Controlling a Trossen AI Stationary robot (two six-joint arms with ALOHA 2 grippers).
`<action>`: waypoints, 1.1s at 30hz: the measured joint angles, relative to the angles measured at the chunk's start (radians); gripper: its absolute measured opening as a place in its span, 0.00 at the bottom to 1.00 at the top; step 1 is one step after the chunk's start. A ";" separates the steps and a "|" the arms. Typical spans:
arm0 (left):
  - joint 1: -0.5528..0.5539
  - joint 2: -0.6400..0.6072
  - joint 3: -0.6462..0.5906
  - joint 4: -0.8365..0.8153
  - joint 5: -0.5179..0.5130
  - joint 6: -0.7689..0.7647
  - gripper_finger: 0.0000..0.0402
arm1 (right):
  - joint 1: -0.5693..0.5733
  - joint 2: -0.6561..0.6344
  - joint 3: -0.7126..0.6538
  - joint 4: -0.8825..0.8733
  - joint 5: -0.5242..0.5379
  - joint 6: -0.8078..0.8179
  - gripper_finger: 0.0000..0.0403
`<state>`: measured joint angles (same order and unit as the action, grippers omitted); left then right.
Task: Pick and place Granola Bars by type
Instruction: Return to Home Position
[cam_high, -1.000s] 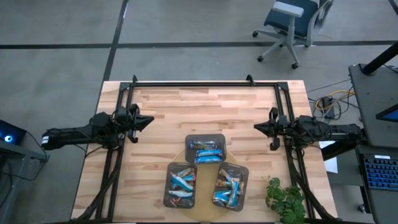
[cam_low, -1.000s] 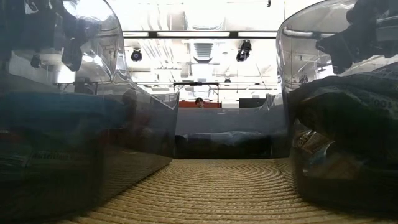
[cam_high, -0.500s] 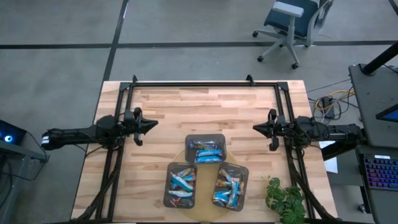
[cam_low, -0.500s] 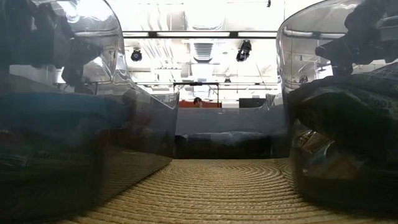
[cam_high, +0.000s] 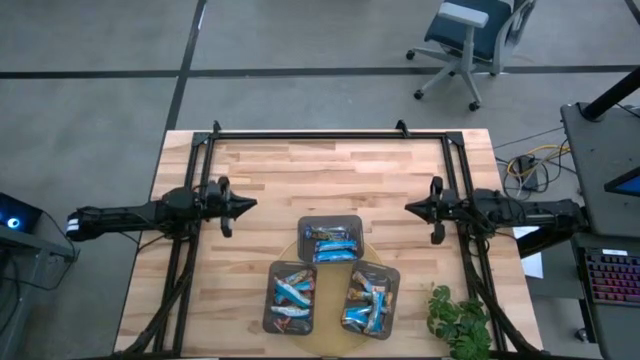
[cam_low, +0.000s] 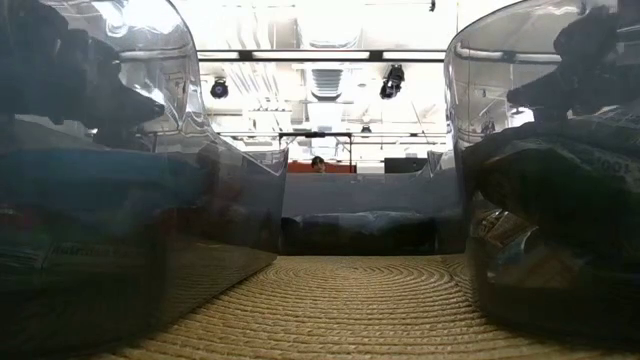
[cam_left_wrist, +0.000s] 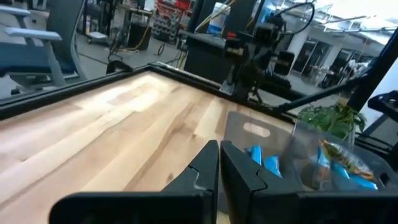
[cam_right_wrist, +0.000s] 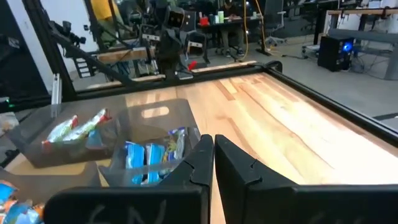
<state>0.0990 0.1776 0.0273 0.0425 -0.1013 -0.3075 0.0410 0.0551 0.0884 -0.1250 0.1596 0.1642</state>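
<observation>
Near edge: I see the Granola Bars lying in three grey trays on a round woven mat, two in front and one behind. Farther back, the left gripper and right gripper hover apart, fingers pressed together, holding nothing.

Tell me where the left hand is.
In the high view, the left hand is over bare wood on the table's left side, left of the upper tray, shut and empty.
</observation>
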 joint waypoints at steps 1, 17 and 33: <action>0.000 0.000 0.000 0.004 0.000 -0.001 0.00 | 0.000 0.000 -0.006 0.003 0.000 0.001 0.02; 0.000 0.000 0.000 0.077 0.261 0.078 0.00 | 0.000 0.008 -0.063 0.114 -0.014 -0.018 0.02; 0.000 0.001 0.000 0.027 0.135 0.064 0.00 | 0.000 0.008 -0.063 0.114 -0.014 -0.015 0.02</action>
<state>0.0990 0.1787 0.0273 0.0696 0.0339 -0.2432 0.0414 0.0628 0.0254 -0.0105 0.1459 0.1497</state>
